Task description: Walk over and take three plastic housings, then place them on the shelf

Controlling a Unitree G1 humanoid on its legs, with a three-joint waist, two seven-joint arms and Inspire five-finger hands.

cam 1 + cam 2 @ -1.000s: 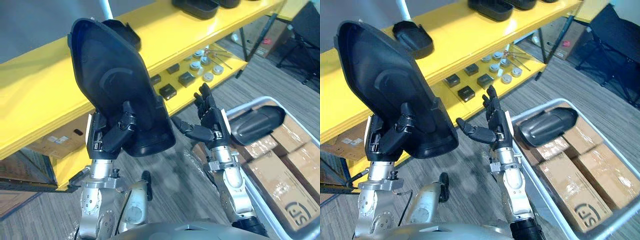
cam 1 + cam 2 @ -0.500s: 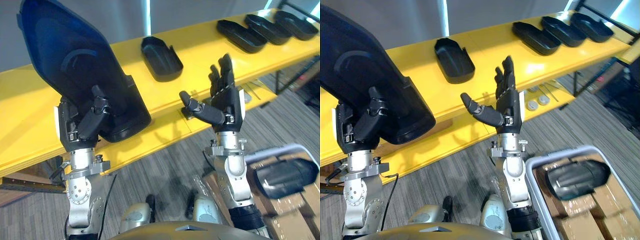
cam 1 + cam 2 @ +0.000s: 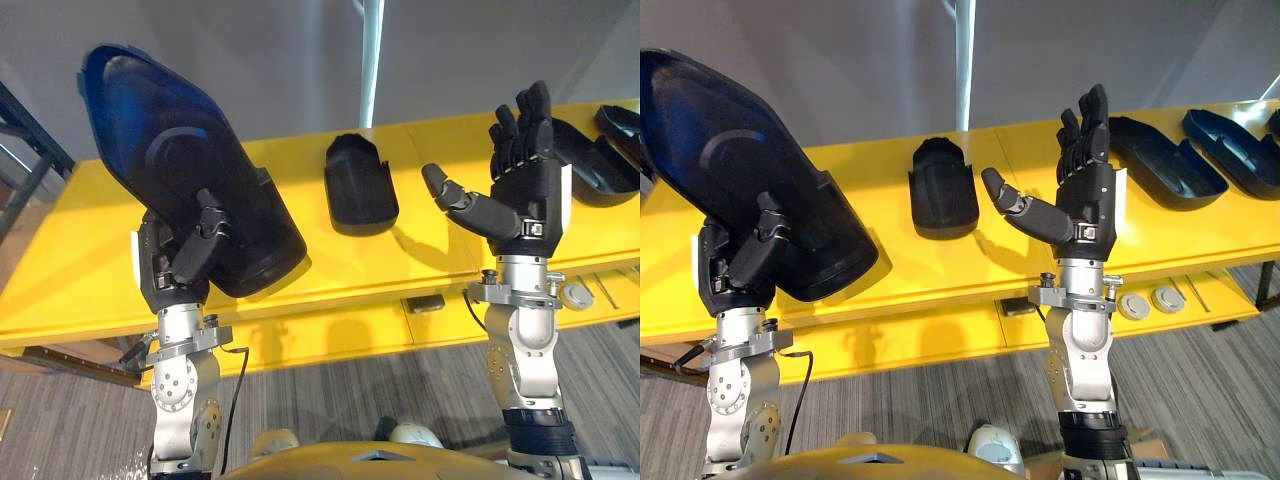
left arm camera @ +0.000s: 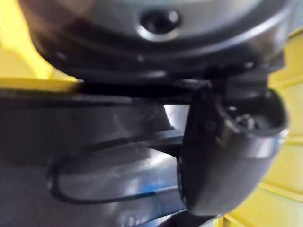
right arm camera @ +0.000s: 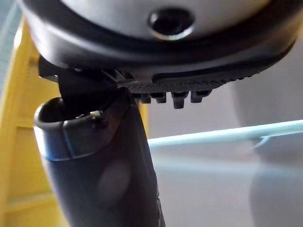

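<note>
While the left hand (image 3: 175,265) clasps a black housing (image 3: 170,160) over the yellow shelf (image 3: 60,250) near its left end, the right hand (image 3: 525,195) stands empty, fingers spread wide. Smaller housings (image 3: 360,185) lie mid-shelf and rightward; grey wall (image 3: 250,60) behind.

Both hands are held raised, well apart.
The left hand (image 3: 183,268) is clamped on a black housing (image 3: 165,165), with the thumb curled over it; the right hand (image 3: 522,195) is held empty, fingers straightened upward, thumb spread leftward.
</note>
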